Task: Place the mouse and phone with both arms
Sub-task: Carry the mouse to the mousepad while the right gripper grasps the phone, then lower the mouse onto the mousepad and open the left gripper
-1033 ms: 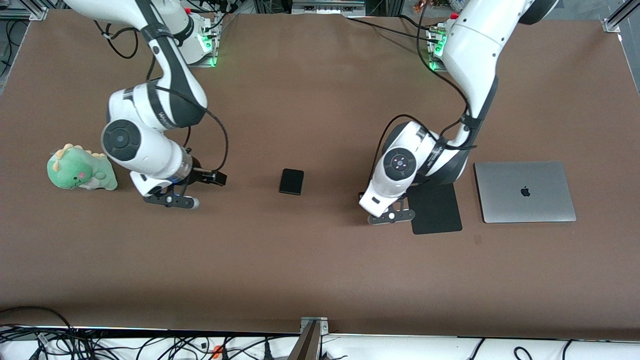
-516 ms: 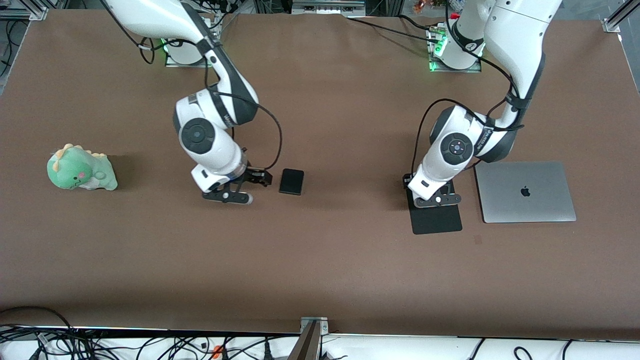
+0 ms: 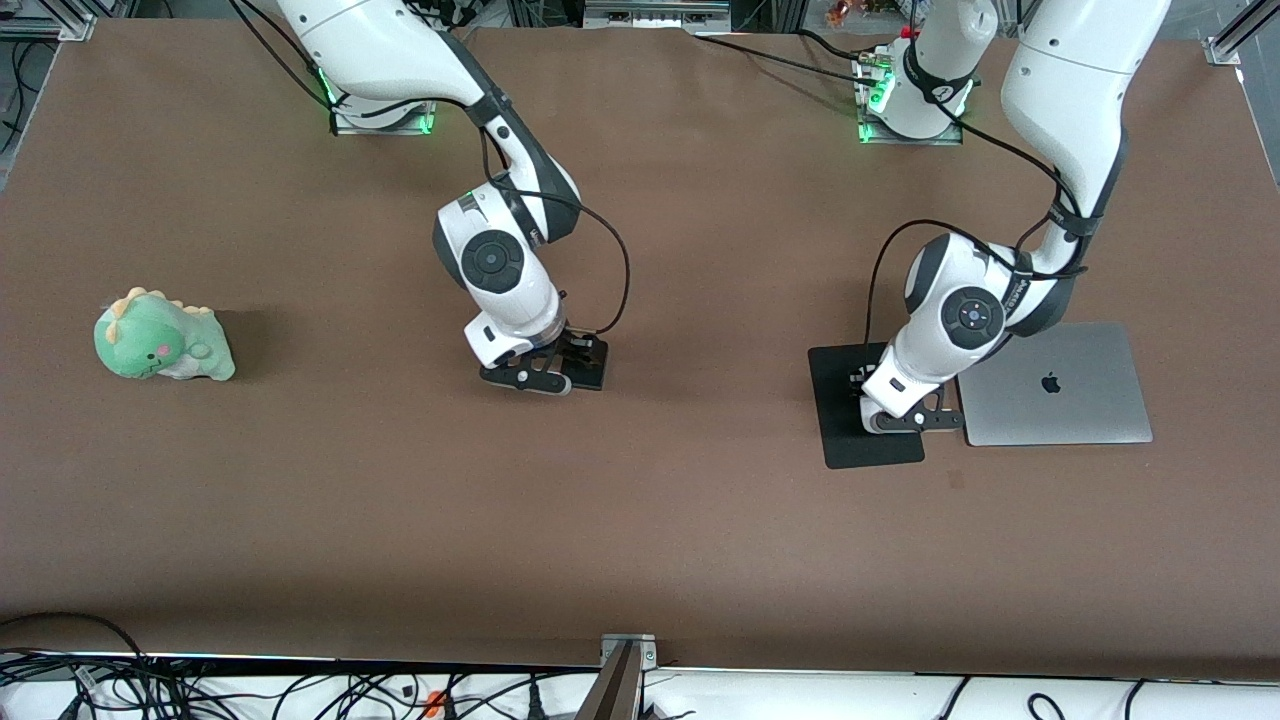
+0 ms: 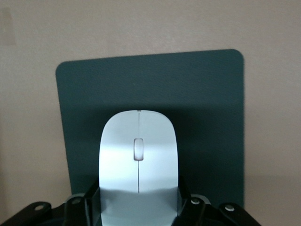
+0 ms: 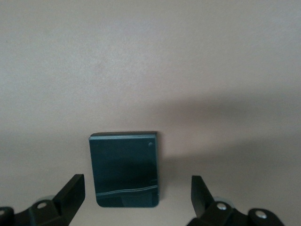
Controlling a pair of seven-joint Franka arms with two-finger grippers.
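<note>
The white mouse [image 4: 138, 150] is gripped at its sides by my left gripper [image 4: 138, 197], which is shut on it. It hangs low over the black mouse pad [image 4: 207, 103]. In the front view the left gripper [image 3: 905, 420] is over the pad's [image 3: 840, 420] edge beside the laptop, and the mouse is hidden under the hand. The black phone [image 5: 124, 167] lies flat on the table. My right gripper [image 5: 136, 193] stands open over it, with one finger [image 5: 73, 188] on each side and clear of it. From the front, the right gripper [image 3: 545, 380] covers part of the phone [image 3: 592, 368].
A closed silver laptop [image 3: 1050, 385] lies beside the mouse pad, toward the left arm's end. A green dinosaur plush [image 3: 160, 338] sits toward the right arm's end. Brown table surface [image 3: 640, 520] spreads nearer the front camera.
The right gripper has travelled from near the plush to over the phone. The left gripper has moved across the mouse pad toward the laptop.
</note>
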